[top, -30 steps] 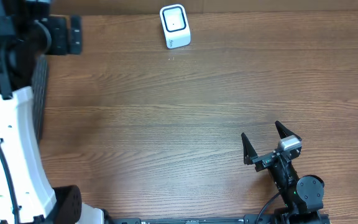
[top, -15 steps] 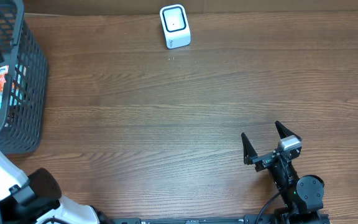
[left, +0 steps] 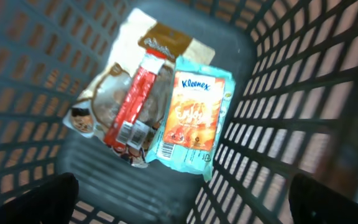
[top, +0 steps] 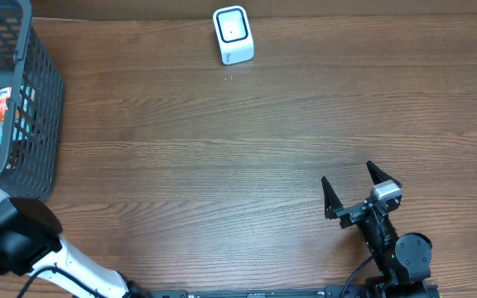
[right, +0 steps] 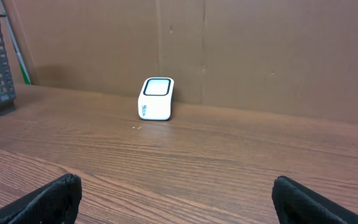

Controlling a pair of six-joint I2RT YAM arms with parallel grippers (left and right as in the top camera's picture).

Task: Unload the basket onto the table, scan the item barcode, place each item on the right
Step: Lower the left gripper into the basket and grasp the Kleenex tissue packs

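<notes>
2 wide-open pincers: left pincer (left: 182,190) above Kleenex pack (left: 191,118) in basket (left: 303,81), right pincer (top: 348,174) well apart

black right arm (top: 381,234) and pointed right tool (top: 346,171), white left arm (top: 81,266), black joint (top: 19,233)

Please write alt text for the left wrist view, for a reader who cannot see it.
View straight down into a dark mesh basket that holds a Kleenex pack, a red bar and a brown bag, lying together on its floor. The left gripper is open above them, its fingertips at the lower corners.
</notes>
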